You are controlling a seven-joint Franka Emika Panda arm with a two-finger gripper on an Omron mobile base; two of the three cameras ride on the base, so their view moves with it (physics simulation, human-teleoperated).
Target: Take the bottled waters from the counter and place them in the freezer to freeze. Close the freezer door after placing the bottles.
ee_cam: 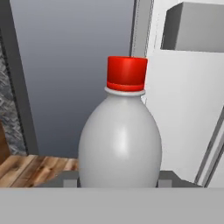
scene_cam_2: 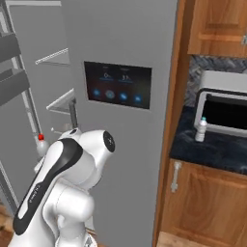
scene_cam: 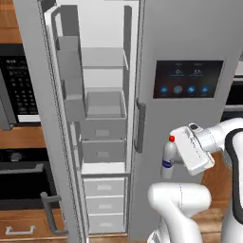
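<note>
My jaws are clamped on the whitish plastic bottle with the red cap and dark band (scene_cam: 168, 159), holding it upright in front of the grey refrigerator, just right of its open white freezer compartment (scene_cam: 105, 123). The clear plastic bottle with the pale cap (scene_cam_2: 201, 129) stands on the black marble tabletop (scene_cam_2: 212, 149) right of the refrigerator.

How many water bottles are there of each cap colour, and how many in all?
Red cap: 1, the whitish bottle held in the gripper in front of the open freezer.
Pale cap: 1, the clear bottle standing on the counter.
Total: 2 bottles.
</note>
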